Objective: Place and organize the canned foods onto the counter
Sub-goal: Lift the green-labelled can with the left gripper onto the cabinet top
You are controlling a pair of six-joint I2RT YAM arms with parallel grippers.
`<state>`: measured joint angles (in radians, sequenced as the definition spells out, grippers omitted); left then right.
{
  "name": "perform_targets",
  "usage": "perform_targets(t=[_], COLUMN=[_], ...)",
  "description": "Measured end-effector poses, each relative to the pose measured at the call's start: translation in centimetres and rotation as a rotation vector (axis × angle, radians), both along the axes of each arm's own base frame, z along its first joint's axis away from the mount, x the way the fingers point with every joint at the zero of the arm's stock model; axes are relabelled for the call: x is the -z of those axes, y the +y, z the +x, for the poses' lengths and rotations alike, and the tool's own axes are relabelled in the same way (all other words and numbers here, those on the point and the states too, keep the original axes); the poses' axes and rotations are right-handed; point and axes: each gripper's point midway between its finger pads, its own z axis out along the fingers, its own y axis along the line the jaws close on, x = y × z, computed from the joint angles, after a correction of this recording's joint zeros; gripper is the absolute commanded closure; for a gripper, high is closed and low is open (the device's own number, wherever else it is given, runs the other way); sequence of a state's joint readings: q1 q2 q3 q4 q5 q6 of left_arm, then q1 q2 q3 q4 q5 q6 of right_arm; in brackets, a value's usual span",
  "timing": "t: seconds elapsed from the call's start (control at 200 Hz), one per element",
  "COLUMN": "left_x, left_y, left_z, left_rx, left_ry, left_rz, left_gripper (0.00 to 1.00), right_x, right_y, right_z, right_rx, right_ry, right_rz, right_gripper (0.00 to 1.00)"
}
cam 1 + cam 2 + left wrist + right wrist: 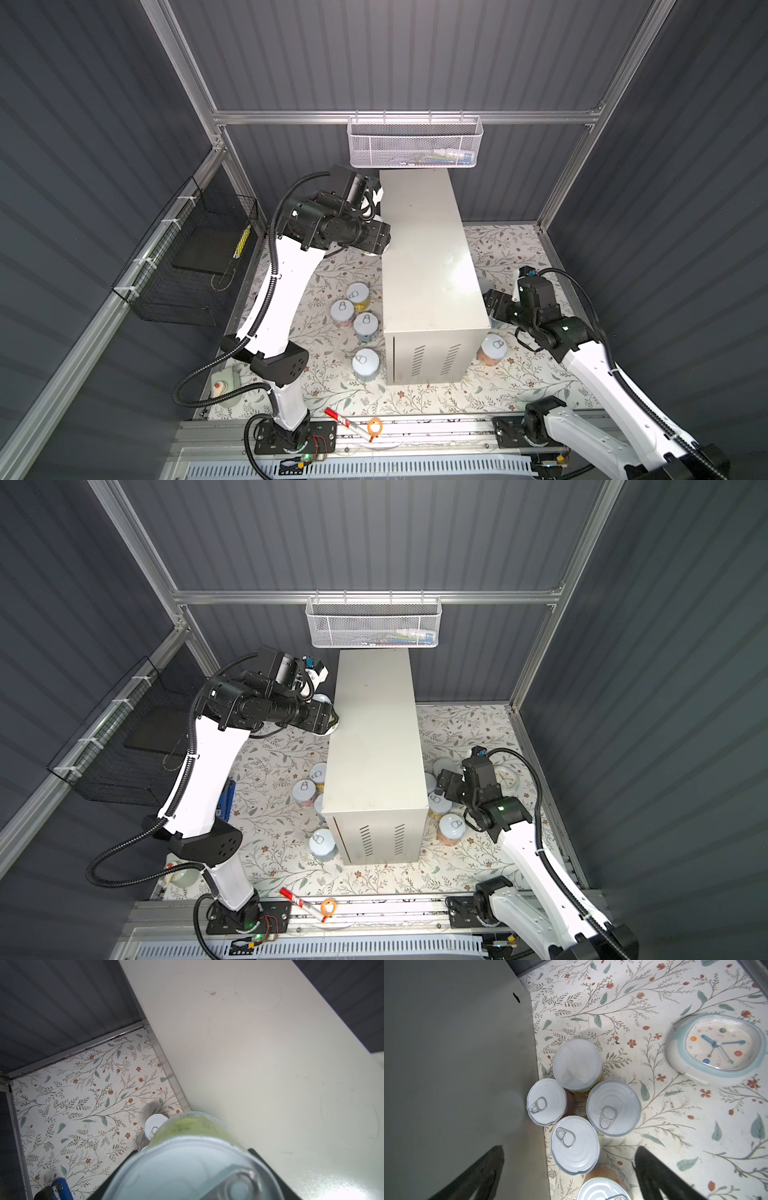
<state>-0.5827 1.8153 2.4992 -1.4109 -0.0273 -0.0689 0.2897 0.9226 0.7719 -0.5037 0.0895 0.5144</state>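
The counter (428,266) is a long cream box on the floral mat, seen in both top views. My left gripper (193,1152) is shut on a green-labelled can (187,1126), held over the counter's (259,1064) left edge near its far end. In a top view that gripper (328,721) sits against the counter's (374,746) left side. Several cans (358,295) stand on the mat left of the counter. My right gripper (570,1151) hangs open above several more cans (613,1108) beside the counter's (456,1064) right wall. No can rests on the counter's top.
A white mesh basket (415,141) hangs on the back rail above the counter's far end. A black wire basket (187,266) is on the left wall. A clock (716,1047) lies right of the right-hand cans. A red marker (349,424) and orange ring (375,426) lie at the front.
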Motion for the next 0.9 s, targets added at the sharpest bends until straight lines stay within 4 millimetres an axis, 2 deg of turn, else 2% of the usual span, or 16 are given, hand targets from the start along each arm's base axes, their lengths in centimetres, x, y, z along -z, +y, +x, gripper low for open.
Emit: perform_targets(t=[0.315, 0.635, 0.68, 0.9], left_x=[-0.6, -0.4, -0.5, -1.1], left_y=[-3.1, -3.9, -4.0, -5.2], left_z=[-0.3, 0.0, 0.1, 0.3], left_rx=[0.093, 0.119, 0.124, 0.171], left_ry=[-0.052, -0.063, -0.066, -0.087], left_rz=[0.013, 0.016, 0.012, -0.028], left_gripper=[1.0, 1.0, 0.94, 0.77], right_x=[0.2, -2.6, -3.2, -5.6], right_y=[-0.1, 0.3, 0.4, 1.0], right_z=[-0.4, 0.3, 0.4, 1.2], right_rx=[-0.001, -0.018, -0.023, -0.044], right_ry=[0.02, -0.033, -0.044, -0.091], right_rz=[-0.007, 0.008, 0.01, 0.029], right_gripper=[0.01, 0.01, 0.01, 0.01])
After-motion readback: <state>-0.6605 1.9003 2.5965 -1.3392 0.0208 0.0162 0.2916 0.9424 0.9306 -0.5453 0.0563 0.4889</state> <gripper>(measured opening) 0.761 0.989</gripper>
